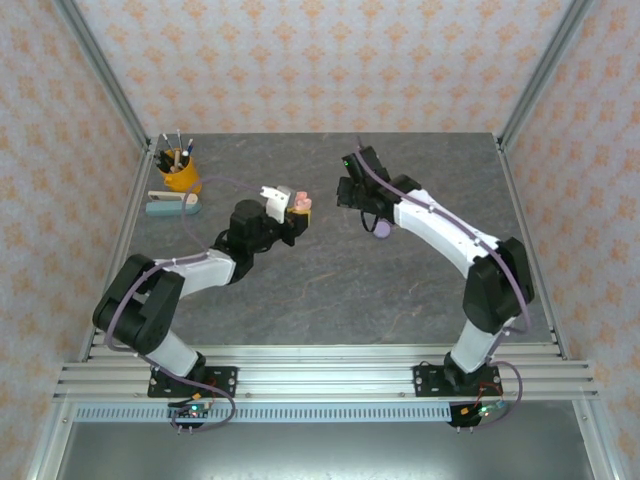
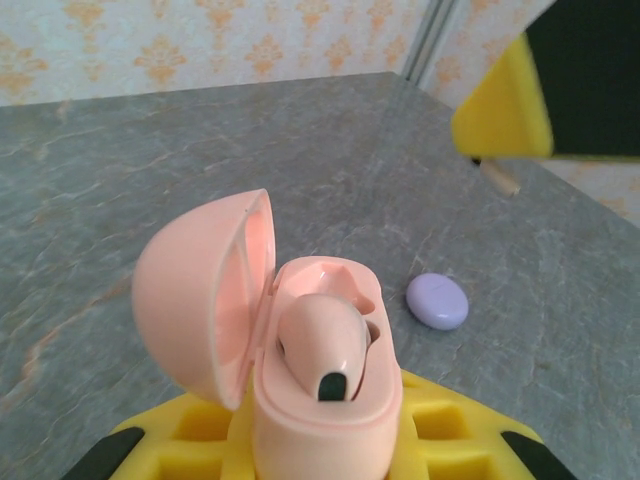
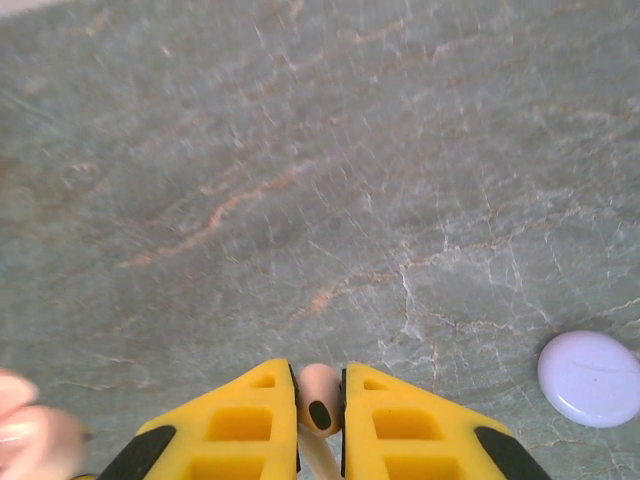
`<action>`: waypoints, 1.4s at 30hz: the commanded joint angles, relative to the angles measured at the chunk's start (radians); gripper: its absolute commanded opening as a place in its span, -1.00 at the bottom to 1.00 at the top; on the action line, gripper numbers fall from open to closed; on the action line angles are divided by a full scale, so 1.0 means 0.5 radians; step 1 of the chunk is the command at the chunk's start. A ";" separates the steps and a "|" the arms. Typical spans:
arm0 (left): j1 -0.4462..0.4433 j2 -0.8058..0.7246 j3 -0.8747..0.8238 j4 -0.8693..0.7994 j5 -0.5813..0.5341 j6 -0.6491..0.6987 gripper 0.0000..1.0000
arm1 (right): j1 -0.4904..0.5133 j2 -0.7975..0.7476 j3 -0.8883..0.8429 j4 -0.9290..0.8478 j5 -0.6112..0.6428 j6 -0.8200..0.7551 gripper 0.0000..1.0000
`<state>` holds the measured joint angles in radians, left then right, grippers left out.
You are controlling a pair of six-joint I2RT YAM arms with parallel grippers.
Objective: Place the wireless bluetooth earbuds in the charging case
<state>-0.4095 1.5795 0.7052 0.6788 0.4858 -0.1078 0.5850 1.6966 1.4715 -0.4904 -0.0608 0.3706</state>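
Left fingers (image 2: 470, 425) are clamped on the pink charging case (image 2: 320, 420), lid open, one pink earbud (image 2: 325, 340) already seated inside. Right fingers (image 3: 240, 430) pinch a second pink earbud (image 3: 320, 392) between their tips. Off to their right, a purple case (image 3: 590, 378) lies shut on the table (image 3: 300, 150).

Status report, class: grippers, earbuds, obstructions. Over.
Left gripper shut on open pink case, seated earbud inside. Right gripper pinching pink earbud. Purple case lies aside.

Pale pink charging case (image 2: 215, 290) and earbud (image 3: 319, 385) (dark-tipped); lilac round case (image 3: 588, 378); yellow fingers (image 3: 235, 425); grey, orange-veined table (image 3: 300, 150); floral peach wallpaper (image 1: 320, 60).
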 commanded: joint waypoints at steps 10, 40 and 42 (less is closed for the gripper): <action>-0.124 0.196 0.454 0.144 0.222 -0.024 -1.00 | -0.019 -0.432 -0.028 0.289 -0.155 -0.012 -0.69; -0.187 0.087 0.686 0.176 0.332 -0.105 -1.00 | -0.026 -0.693 -0.441 1.060 -0.305 0.135 -0.68; -0.187 0.080 0.693 0.181 0.335 -0.113 -1.00 | -0.029 -0.693 -0.453 1.069 -0.302 0.143 -0.68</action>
<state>-0.4976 1.6604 1.0149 0.7124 0.6476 -0.1467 0.5766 1.3815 1.2617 -0.0147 -0.2100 0.4274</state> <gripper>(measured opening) 0.210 0.165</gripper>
